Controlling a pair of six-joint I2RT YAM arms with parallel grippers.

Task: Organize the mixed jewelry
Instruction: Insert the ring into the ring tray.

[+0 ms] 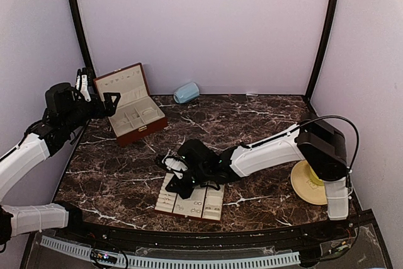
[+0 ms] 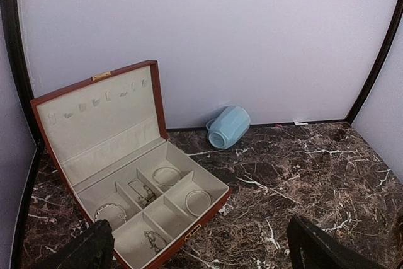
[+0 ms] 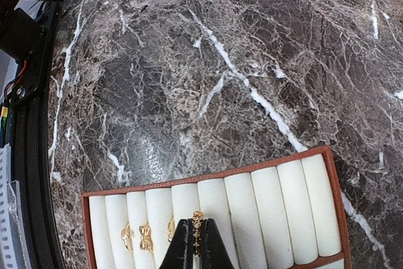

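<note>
I have the right gripper (image 3: 194, 244) clenched on a small gold piece (image 3: 198, 231) of the mixed jewelry, held right over the cream rolls of the ring tray (image 3: 327, 153) at the near middle of the worktop (image 1: 252, 124). To do this step well I would line the piece up with the groove between two rolls, press it straight down until it seats, and only then release, keeping clear of the gold pieces (image 3: 146, 237) already seated just to the left. The left gripper (image 1: 94, 96) hangs released, jaws wide, above the far left corner, looking down on the open red-brown box (image 2: 82, 85), where bangles and chains lie in several compartments. From above, the right arm covers the far part of the tray, so I cannot tell how many slots are filled there. The wrist view cuts off the tray's near edge, and the held piece is too small for me to say whether it is a ring or an earring. Whether it is already touching the roll I cannot tell.
</note>
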